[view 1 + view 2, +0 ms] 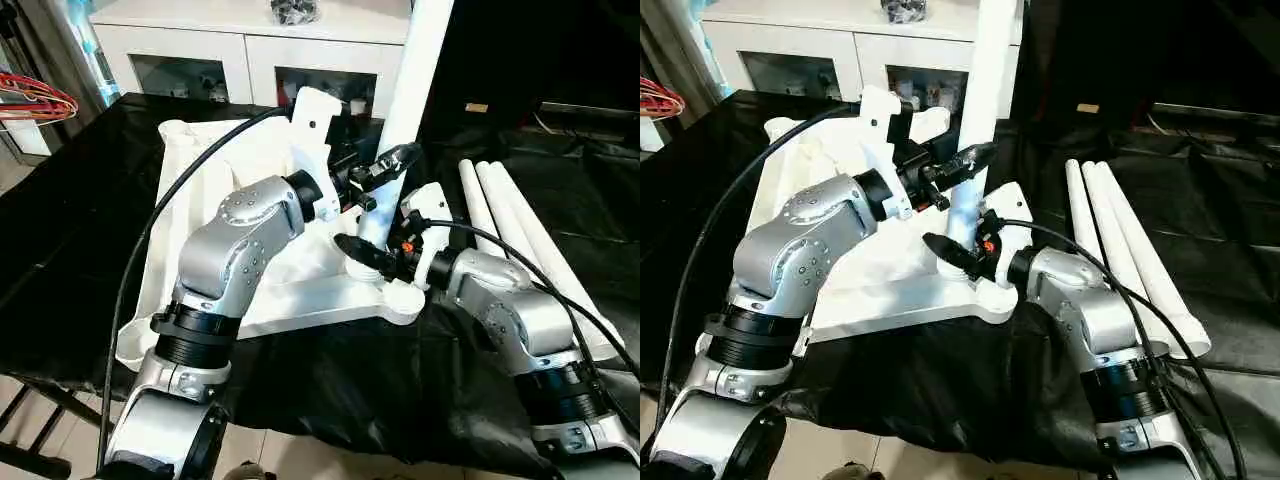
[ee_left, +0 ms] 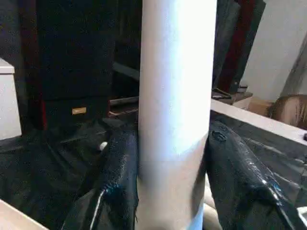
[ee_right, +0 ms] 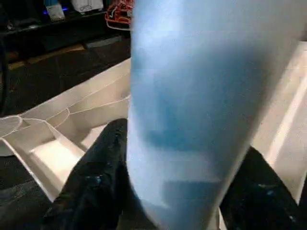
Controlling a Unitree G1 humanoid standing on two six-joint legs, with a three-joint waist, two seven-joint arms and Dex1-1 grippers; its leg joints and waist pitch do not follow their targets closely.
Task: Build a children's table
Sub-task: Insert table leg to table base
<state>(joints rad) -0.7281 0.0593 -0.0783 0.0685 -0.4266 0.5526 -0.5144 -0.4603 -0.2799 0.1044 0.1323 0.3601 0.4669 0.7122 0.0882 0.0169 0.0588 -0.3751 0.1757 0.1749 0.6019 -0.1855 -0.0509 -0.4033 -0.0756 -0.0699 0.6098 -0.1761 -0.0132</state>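
The children's table top (image 1: 215, 170) lies upside down on the black cloth, ribbed underside up. One white leg (image 1: 415, 80) stands upright in the near right corner socket (image 1: 400, 295). My left gripper (image 1: 393, 165) is shut on this leg partway up; in the left wrist view its black fingers (image 2: 115, 182) press both sides of the tube (image 2: 177, 105). Lower down, just above the socket, my right gripper (image 1: 372, 245) holds the same leg (image 3: 192, 96), with its fingers (image 3: 96, 182) set against either side.
Three more white legs (image 1: 510, 230) lie side by side on the cloth to the right. A white cabinet (image 1: 250, 50) with glass fronts stands behind the table top. Red wires (image 1: 35, 100) hang at the far left. The cloth-covered surface ends close to my body.
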